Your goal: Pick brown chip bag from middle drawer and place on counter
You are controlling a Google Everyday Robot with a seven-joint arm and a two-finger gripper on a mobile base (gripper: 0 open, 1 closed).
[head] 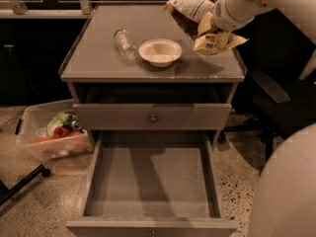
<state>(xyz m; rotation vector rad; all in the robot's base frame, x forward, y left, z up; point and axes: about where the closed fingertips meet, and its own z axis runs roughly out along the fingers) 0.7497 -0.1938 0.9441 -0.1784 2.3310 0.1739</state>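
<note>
the gripper [211,27] at the end of the white arm is above the right back part of the counter [98,58], the smooth grey top of the drawer cabinet. it is clenched on the brown chip bag [190,8], a crinkly packet with a dark brown band, a pale label panel and yellowish edges. the bag is in the air and does not touch the counter; its shadow falls on the bare grey surface under it. the long axis of the bag is slanted, from upper left down to lower right, and the gripper holds it about at the middle, so one end sticks out on each side. the middle drawer [150,181], wide, shallow and grey, stands open below with a bare floor, so i judge the picking is done and only the placing remains. the free place lies straight down from the bag, just right of the round white bowl [160,52]. a clear plastic bottle [124,42] lies further left, well apart. a straight descent should miss both.
</note>
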